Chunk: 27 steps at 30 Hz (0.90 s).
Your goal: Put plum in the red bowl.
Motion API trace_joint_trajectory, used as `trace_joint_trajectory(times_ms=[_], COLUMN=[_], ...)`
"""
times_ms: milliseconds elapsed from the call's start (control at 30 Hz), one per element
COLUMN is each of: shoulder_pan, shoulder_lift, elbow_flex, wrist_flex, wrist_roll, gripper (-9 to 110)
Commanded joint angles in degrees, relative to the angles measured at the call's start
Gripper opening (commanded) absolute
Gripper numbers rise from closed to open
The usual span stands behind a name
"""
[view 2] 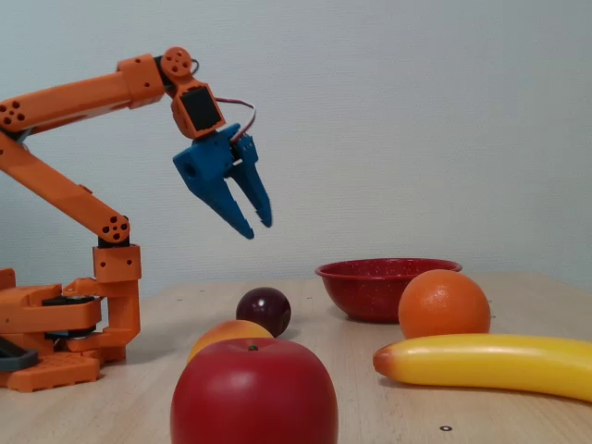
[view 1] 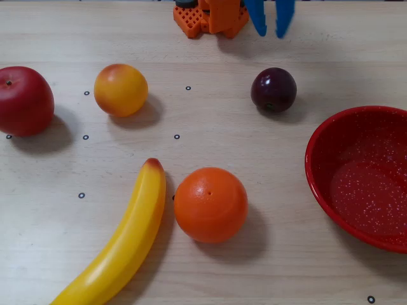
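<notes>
The plum (view 1: 273, 89) is a small dark maroon fruit lying on the wooden table, left of the red bowl (view 1: 324, 136) in the overhead view. In the fixed view the plum (view 2: 264, 310) sits behind the other fruit, with the red bowl (view 2: 370, 289) to its right. My blue gripper (view 2: 255, 225) hangs open and empty, well above the table and a little left of the plum. In the overhead view the gripper (view 1: 269, 27) shows at the top edge, beyond the plum.
A red apple (view 1: 24, 100), a yellow-orange fruit (view 1: 121, 89), an orange (view 1: 210, 204) and a banana (view 1: 121, 244) lie on the table nearer than the plum in the fixed view. The arm's orange base (view 2: 55, 324) stands at the left in the fixed view.
</notes>
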Motion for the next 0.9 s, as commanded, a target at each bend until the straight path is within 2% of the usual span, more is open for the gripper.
trace_joint_trajectory(times_ms=[0,267,433,633,867], shoulder_pan=[-1.14,1.49,1.41,2.2,1.76], shoulder_lift=[-0.7,-8.53,-13.71,-18.98,-25.75], elbow_flex=[-1.85,-2.64,-3.96,-6.59,-10.37], wrist_flex=[0.18,8.17,9.14,12.66,12.48], wrist_roll=[-4.57,-17.4,-21.71,-31.99,-34.45], gripper=[22,41,43,46,47])
